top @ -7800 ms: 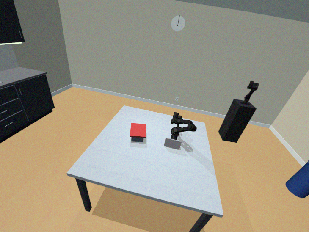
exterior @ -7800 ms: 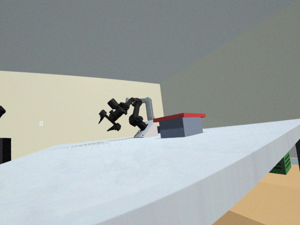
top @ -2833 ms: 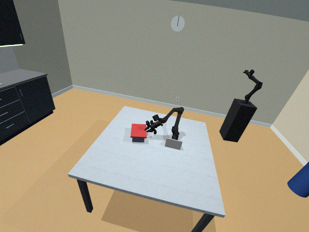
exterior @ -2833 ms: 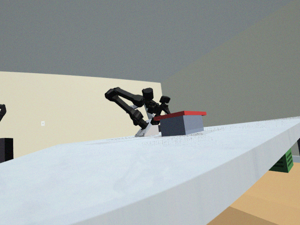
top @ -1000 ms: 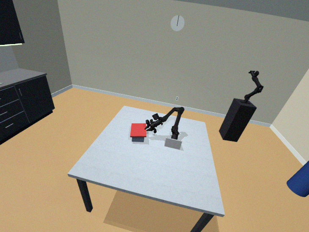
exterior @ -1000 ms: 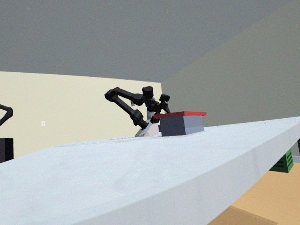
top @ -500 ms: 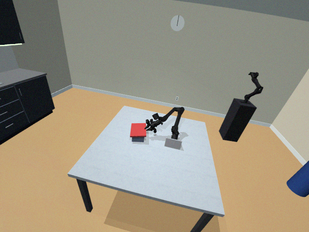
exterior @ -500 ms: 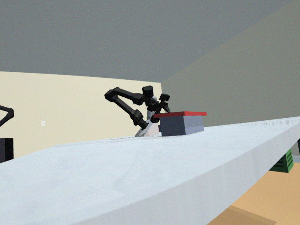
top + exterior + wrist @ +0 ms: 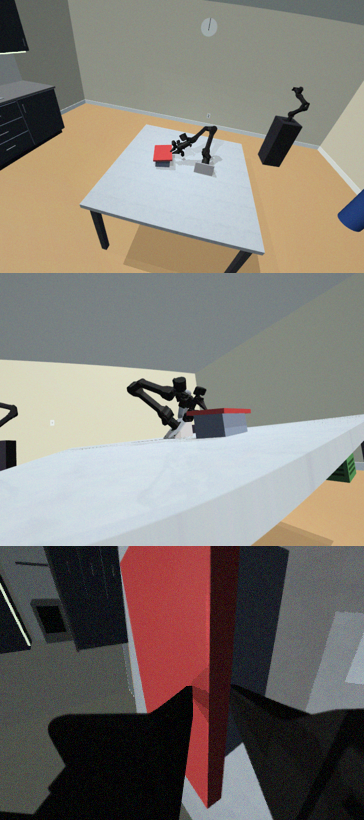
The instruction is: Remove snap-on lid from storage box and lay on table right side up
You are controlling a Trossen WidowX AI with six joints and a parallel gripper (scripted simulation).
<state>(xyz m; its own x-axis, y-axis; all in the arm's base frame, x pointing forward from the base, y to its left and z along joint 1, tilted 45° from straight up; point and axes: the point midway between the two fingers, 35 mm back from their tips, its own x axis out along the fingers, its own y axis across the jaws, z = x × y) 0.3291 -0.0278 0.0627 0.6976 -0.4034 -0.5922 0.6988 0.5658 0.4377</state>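
The storage box (image 9: 162, 164) (image 9: 209, 426) (image 9: 260, 611) is dark blue-grey and stands upright on the table (image 9: 176, 200) (image 9: 117, 493). The flat red lid (image 9: 162, 152) (image 9: 236, 410) (image 9: 170, 621) lies over the box top and overhangs its sides. No clear gap shows between lid and box. My gripper (image 9: 171, 152) (image 9: 210, 691) is shut on the lid's edge on the arm's side, near one corner. One finger is on the lid's top face; the other is under the overhang, partly hidden in the exterior view.
The arm's grey base plate (image 9: 204, 169) stands on the table, right of the box in the top view. A second arm (image 9: 299, 102) stands on a black pedestal (image 9: 279, 144) away from the table. A green crate (image 9: 350, 468) shows below the table edge.
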